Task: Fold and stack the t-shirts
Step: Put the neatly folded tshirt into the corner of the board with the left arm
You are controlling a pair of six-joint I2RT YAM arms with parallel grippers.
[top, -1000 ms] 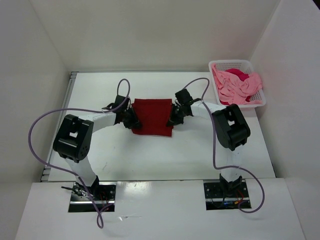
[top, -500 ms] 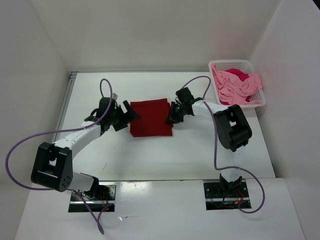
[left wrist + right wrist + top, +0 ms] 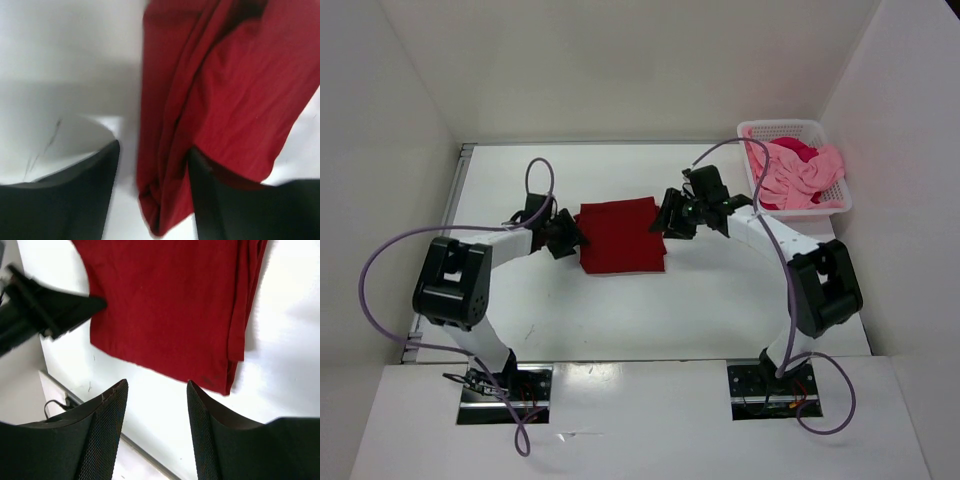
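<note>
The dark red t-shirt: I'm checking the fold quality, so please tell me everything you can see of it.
The dark red t-shirt is soft, matte cloth folded into a rough rectangle. It lies flat on the white table between the two arms. Layered edges and creases show along its sides. The open left gripper straddles its left edge without clamping it. The open right gripper hovers by its right edge, holding nothing.

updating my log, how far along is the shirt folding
Done: the dark red shirt lies folded in a rectangle mid-table. In hand: nothing is gripped; the left tool and right tool stand open at its two sides. Left: the light pink shirt and magenta shirt lie crumpled in the basket, not folded or stacked.
</note>
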